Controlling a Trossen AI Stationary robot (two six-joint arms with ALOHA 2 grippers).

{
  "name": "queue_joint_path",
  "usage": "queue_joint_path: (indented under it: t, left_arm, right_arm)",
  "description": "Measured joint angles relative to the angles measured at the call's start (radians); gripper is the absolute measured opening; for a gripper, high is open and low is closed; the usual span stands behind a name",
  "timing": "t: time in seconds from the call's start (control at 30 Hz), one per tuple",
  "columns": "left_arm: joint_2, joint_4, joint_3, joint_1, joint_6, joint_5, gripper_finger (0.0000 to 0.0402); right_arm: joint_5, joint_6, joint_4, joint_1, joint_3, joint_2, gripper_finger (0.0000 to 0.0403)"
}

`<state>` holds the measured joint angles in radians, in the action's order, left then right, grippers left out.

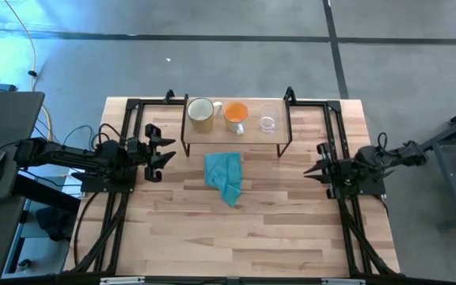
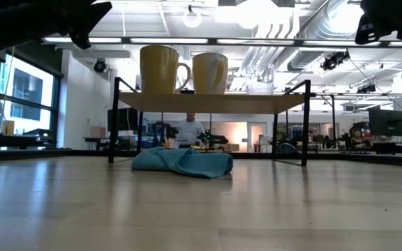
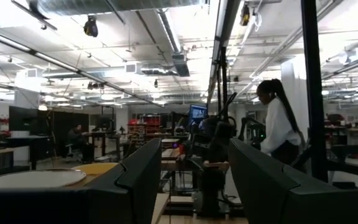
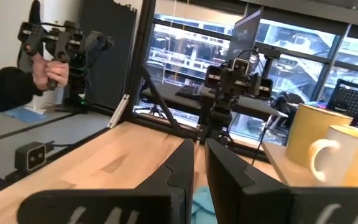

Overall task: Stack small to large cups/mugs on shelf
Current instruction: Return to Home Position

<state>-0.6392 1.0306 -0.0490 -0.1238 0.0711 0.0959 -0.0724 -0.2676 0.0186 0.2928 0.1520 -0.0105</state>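
Note:
The light-wood shelf (image 1: 236,136) stands on black legs at the table's far middle. On it, in a row, stand the cream mug (image 1: 201,113), the orange mug (image 1: 236,115) and the clear glass cup (image 1: 268,123). The low view shows them upright on the board (image 2: 211,102): cream mug (image 2: 160,68), orange mug (image 2: 209,73), glass (image 2: 260,87). My left gripper (image 1: 165,154) is open and empty at the table's left, level with the shelf's near edge. My right gripper (image 1: 311,169) is at the table's right, its fingers almost together, empty.
A crumpled teal cloth (image 1: 224,177) lies on the table just in front of the shelf, between the two grippers. Black frame rails run along both table sides. In the right wrist view, a person's hand (image 4: 48,71) holds a device beyond the table.

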Motion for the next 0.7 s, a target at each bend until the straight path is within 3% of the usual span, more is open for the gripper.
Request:
queue_joint_path:
  t: [0.37, 0.47, 0.7]
  left_arm:
    - [0.000, -0.019, 0.000, 0.000, -0.001, 0.000, 0.0177]
    - [0.000, -0.037, 0.000, 0.000, -0.003, 0.001, 0.0177]
    - [0.000, -0.066, 0.000, 0.000, -0.007, 0.016, 0.0177]
  right_arm:
    - [0.162, 0.027, 0.000, -0.155, 0.000, 0.000, 0.0032]
    - [0.158, 0.027, 0.008, -0.175, 0.000, 0.000, 0.0032]
    - [0.006, 0.082, -0.007, -0.204, -0.090, -0.001, 0.0032]
